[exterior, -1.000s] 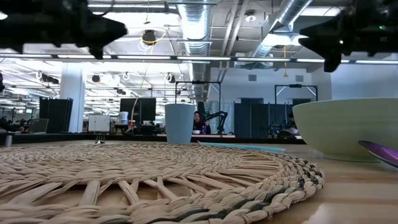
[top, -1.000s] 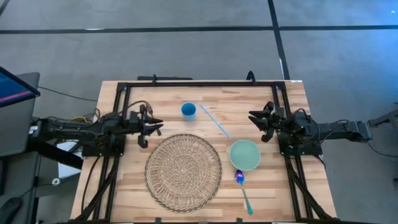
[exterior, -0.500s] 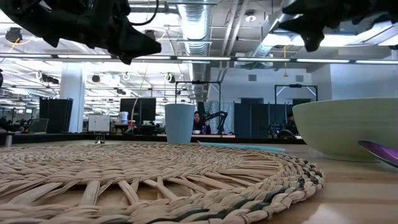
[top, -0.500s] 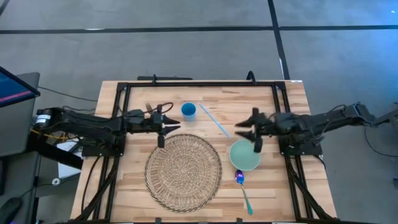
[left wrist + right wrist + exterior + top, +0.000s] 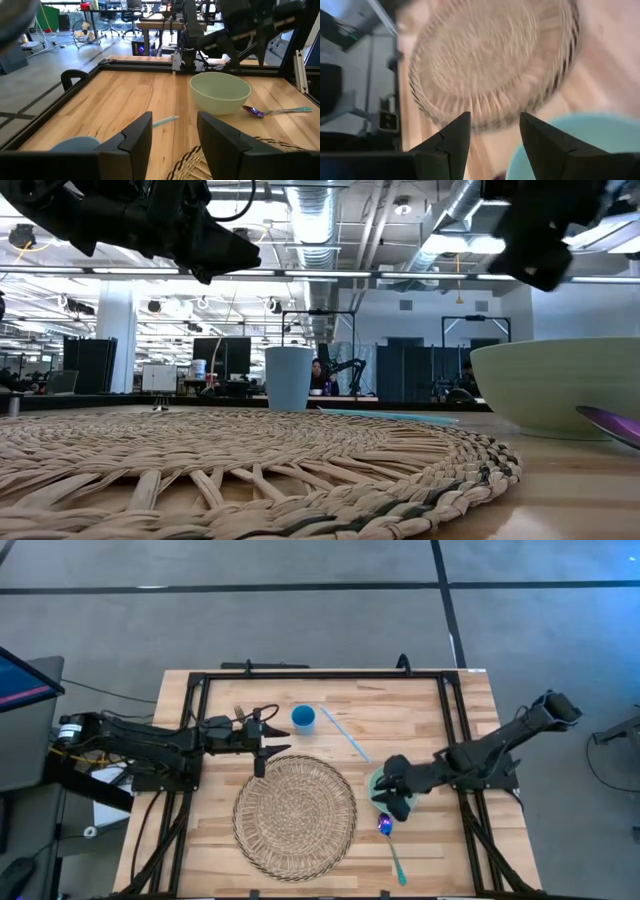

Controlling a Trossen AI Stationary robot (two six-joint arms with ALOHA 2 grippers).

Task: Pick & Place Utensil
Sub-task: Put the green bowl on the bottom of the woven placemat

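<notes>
The utensil is a spoon (image 5: 390, 840) with a purple bowl and a teal handle. It lies flat on the wooden table near the near edge, just nearer than a pale green bowl (image 5: 404, 805); the left wrist view shows the spoon (image 5: 272, 111) beside the bowl (image 5: 220, 92). My right gripper (image 5: 388, 787) hangs open above the bowl's left rim, a little farther in than the spoon. In its wrist view my right gripper (image 5: 492, 127) looks down on the bowl rim (image 5: 590, 145) and the mat. My left gripper (image 5: 280, 744) is open in the air, between the blue cup and the woven mat.
A round woven placemat (image 5: 295, 817) fills the table's middle near side. A blue cup (image 5: 303, 718) stands behind it, and a thin light-blue stick (image 5: 345, 732) lies flat to the cup's right. A black frame (image 5: 320, 675) runs along the table's edges.
My right gripper has swung from the table's right side toward the left and the near edge and come down over the green bowl, its arm stretching out. My left gripper moved right toward the table's middle, then held still. No object has moved.
</notes>
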